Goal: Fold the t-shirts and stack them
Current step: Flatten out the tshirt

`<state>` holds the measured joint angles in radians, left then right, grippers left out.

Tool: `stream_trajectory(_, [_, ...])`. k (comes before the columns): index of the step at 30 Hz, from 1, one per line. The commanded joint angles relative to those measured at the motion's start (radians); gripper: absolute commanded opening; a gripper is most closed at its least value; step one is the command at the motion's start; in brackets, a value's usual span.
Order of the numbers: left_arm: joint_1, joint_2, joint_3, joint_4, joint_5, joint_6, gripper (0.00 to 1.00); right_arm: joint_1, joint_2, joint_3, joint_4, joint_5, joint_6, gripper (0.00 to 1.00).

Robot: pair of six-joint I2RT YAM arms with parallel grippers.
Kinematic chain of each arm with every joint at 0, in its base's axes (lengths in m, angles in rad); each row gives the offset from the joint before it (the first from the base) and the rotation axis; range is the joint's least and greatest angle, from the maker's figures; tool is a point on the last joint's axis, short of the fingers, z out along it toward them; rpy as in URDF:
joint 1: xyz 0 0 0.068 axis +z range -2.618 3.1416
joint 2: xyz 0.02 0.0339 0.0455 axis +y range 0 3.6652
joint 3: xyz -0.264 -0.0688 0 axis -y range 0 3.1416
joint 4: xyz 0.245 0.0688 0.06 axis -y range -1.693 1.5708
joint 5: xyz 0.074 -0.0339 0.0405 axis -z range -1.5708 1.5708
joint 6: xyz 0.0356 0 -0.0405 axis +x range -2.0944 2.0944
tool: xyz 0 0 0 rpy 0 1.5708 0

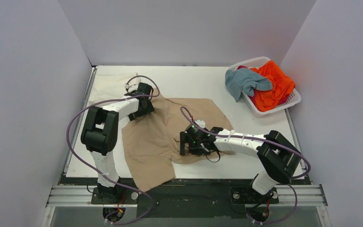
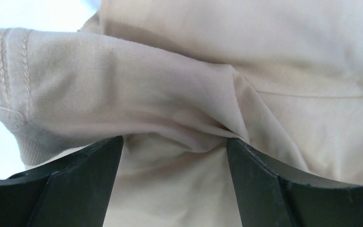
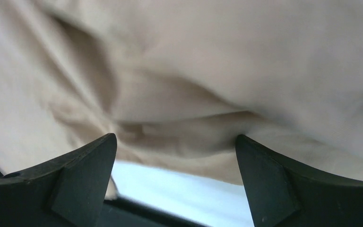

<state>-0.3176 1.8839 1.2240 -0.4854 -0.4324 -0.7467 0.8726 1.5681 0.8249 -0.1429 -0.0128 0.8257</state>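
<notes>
A tan t-shirt (image 1: pixel 170 130) lies spread and rumpled across the middle of the table. My left gripper (image 1: pixel 145 105) is down on its upper left corner by a sleeve. In the left wrist view the gripper (image 2: pixel 175 142) stands open, a fold of tan cloth (image 2: pixel 123 94) bulging between the fingers, and the stitched sleeve hem (image 2: pixel 9 71) is at left. My right gripper (image 1: pixel 185 143) sits low over the shirt's lower right part. In its wrist view it (image 3: pixel 176 139) is open over the tan cloth's edge (image 3: pixel 179 142). A cream-white t-shirt (image 1: pixel 111 82) lies flat at back left.
A white slatted basket (image 1: pixel 293 100) stands at the back right corner, with a grey-blue t-shirt (image 1: pixel 246 81) draped over its left rim and an orange t-shirt (image 1: pixel 276 85) inside. Walls close in the table on three sides. One of the tan shirt's sleeves hangs over the near edge (image 1: pixel 151 177).
</notes>
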Motion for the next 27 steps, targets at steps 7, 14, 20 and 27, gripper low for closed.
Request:
stream_trajectory(7, [0.012,0.096,0.354,-0.121,-0.071,0.124,0.91,0.069,-0.089,0.205,-0.225,0.017,-0.096,0.87])
stream_trajectory(14, [0.003,-0.213,0.142,-0.277,-0.103,-0.006,0.91,-0.013,-0.311,0.107,-0.458,0.303,-0.103,0.88])
stream_trajectory(20, [-0.108,-0.525,-0.144,-0.449,-0.104,-0.238,0.92,-0.059,-0.503,-0.061,-0.511,0.35,-0.036,0.88])
stream_trajectory(27, [-0.25,-0.787,-0.469,-0.681,-0.048,-0.505,0.92,-0.07,-0.56,-0.173,-0.496,0.351,0.021,0.87])
